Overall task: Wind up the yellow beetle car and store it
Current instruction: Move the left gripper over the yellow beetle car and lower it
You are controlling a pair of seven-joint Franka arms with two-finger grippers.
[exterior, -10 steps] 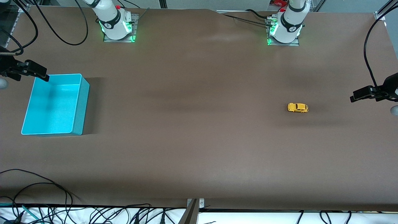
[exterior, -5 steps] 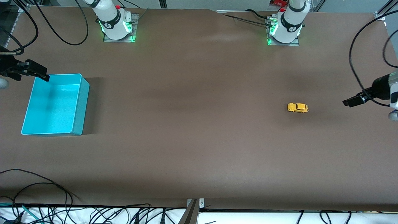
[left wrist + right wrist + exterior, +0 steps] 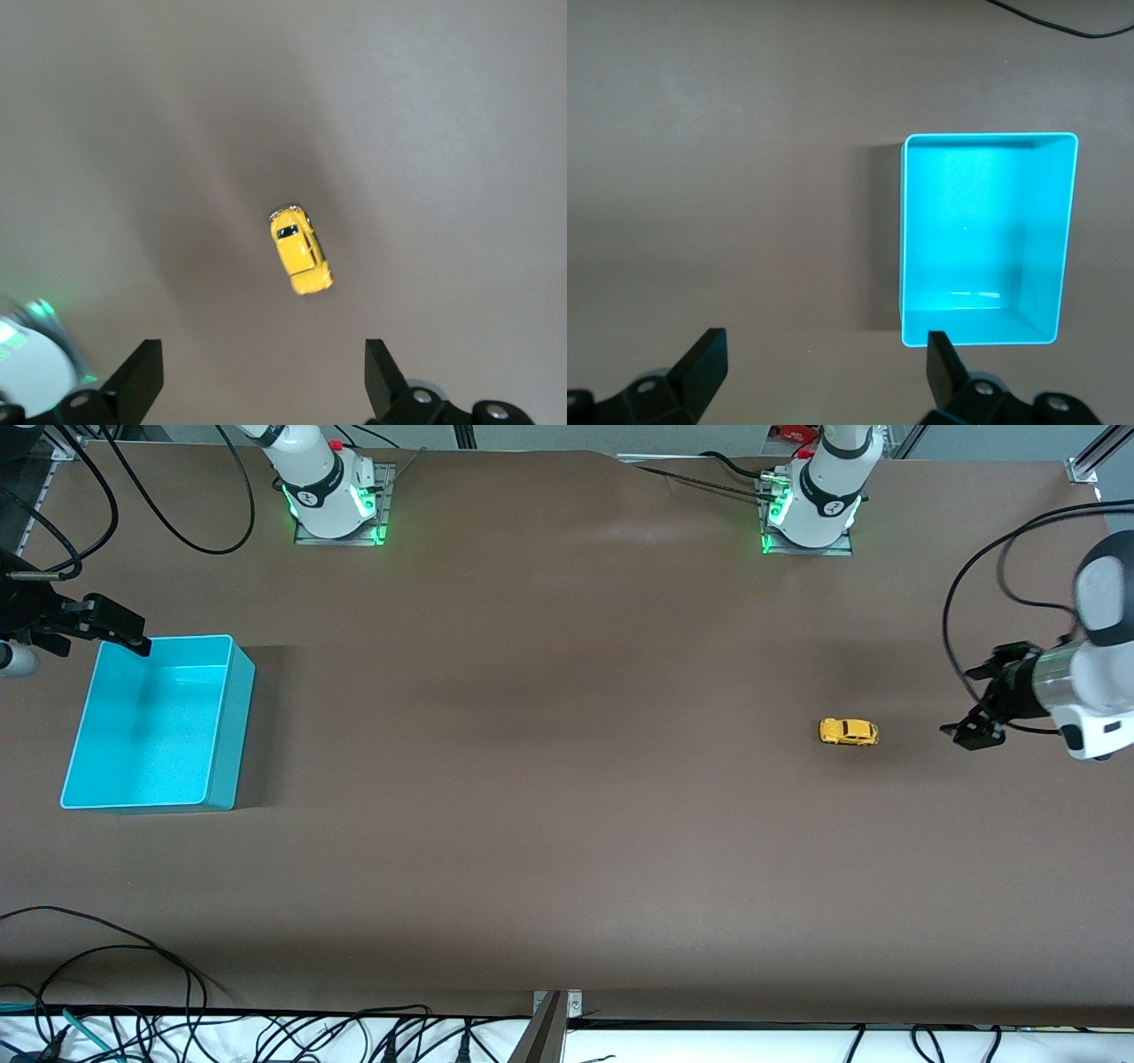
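Note:
The yellow beetle car (image 3: 849,732) stands on its wheels on the brown table, toward the left arm's end. In the left wrist view the car (image 3: 300,250) lies apart from the open fingers. My left gripper (image 3: 970,735) is open and empty over bare table, beside the car toward the left arm's end; it also shows in the left wrist view (image 3: 262,381). The turquoise bin (image 3: 232,717) stands empty at the right arm's end. My right gripper (image 3: 131,638) is open and empty over the bin's corner that lies farthest from the front camera. The right wrist view shows that gripper (image 3: 824,372) and the bin (image 3: 1050,239).
The two arm bases (image 3: 332,496) (image 3: 811,509) stand along the table's edge farthest from the front camera. Loose black cables (image 3: 133,957) lie at the near edge by the right arm's end. A cable (image 3: 974,593) hangs by the left arm.
My left gripper has swung in from the table's end toward the car and tilted down. My right gripper has barely moved. The car has not moved.

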